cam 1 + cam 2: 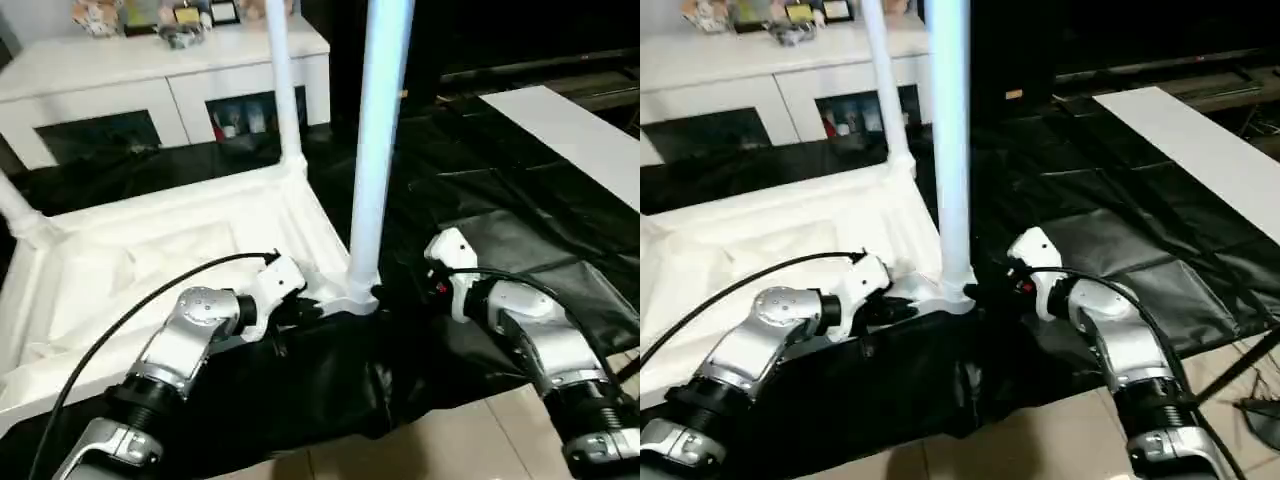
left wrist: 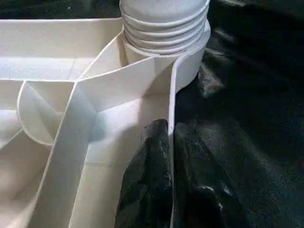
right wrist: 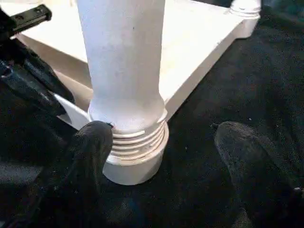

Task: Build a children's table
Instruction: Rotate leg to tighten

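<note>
Left claw (image 2: pixel 166 180) pinching the upturned tabletop (image 1: pixel 150 260) rim at 9 o'clock of the near leg (image 1: pixel 378 150), right claw (image 3: pixel 161 156) spread around its threaded base (threads still showing): risk of cross-threading or tilting if twisted off-axis.

Head stereo pair looking down, both wrist cameras close on the near leg (image 3: pixel 124 61) socket

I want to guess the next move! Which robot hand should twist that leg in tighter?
Probably the right hand: its open fingers sit either side of the leg at its threads. The left hand is shut on the tabletop rim, steadying it.
</note>
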Available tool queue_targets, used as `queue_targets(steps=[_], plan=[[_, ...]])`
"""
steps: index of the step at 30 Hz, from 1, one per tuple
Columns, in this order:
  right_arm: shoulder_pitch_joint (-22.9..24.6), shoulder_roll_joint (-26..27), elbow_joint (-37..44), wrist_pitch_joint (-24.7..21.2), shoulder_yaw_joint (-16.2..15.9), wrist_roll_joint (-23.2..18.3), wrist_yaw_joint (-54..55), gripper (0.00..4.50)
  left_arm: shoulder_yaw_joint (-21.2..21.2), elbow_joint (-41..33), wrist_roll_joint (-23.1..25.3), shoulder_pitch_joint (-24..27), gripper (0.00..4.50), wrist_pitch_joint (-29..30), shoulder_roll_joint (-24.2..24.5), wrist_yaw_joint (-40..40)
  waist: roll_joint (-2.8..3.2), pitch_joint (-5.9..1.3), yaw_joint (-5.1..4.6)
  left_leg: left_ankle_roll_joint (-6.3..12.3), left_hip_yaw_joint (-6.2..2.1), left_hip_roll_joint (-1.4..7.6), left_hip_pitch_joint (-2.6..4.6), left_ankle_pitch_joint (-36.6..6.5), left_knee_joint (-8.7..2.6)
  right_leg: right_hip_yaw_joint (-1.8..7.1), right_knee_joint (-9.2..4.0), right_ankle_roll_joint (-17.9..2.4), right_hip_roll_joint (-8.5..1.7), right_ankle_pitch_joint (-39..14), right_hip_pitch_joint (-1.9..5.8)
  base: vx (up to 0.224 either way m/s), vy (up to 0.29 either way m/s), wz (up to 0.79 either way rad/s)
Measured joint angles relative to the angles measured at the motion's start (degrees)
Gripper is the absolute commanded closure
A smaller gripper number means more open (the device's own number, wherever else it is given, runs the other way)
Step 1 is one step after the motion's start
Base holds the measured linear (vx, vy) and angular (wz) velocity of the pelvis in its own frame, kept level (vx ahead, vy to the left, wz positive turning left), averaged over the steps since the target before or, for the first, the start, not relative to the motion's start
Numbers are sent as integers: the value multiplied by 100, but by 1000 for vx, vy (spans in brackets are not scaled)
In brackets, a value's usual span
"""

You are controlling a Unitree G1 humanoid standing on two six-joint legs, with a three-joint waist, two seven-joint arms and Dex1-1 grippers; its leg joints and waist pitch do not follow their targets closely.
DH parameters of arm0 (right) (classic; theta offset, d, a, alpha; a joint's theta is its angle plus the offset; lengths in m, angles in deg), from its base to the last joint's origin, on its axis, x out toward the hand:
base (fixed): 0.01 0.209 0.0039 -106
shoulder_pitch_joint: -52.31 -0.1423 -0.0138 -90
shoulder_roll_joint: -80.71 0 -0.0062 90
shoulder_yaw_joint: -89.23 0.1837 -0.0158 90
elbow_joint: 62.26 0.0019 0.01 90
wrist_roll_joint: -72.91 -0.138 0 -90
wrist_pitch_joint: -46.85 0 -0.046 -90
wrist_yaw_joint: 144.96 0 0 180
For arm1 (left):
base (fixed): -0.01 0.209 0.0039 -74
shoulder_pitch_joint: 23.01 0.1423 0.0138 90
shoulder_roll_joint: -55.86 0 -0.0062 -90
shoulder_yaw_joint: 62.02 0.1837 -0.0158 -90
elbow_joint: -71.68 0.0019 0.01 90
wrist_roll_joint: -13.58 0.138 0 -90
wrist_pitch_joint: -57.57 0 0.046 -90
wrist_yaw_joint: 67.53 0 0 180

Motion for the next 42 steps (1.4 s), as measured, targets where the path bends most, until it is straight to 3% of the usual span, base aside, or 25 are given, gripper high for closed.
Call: queue_targets(steps=[3, 8, 18, 31, 42], plan=[[-47, 72, -144, 60, -8, -23, -69, 5, 8, 4, 0, -16, 450, 39, 1, 18, 1, -2, -12, 1, 5, 0, 0, -6, -4, 2, -9, -3, 0, 2, 0, 0, 0, 0], [-280, 362, -396, 104, -373, 26, -310, 5, 104, 34, -3, -105, 450, 27, -1, 160, -9, 4, 32, 0, 5, 2, 2, -6, -3, -1, -10, -4, 0, 2, 0, 0, 0, 0], [-637, 520, -1063, 303, -418, 177, -377, 5, 181, 70, -4, -173, 450, 46, 22, 286, -32, 6, 75, 10, 7, -1, 5, -13, 0, 0, -15, -36, -3, 21, 0, 0, 0, 0], [-813, 389, -1392, 538, -420, 269, -512, 120, 218, 163, -10, -229, 450, -6, 35, 330, -37, 7, 90, 10, 7, 0, 6, -13, 2, -1, -14, -38, -3, 22, 0, 0, 0, 0], [-836, 383, -1549, 727, -382, 270, -571, 173, 225, 185, -14, -240, 450, -54, 67, 348, -36, 7, 114, 10, 7, 1, 6, -13, 2, -1, -12, -38, -2, 22, 1, 0, 0, 0]])
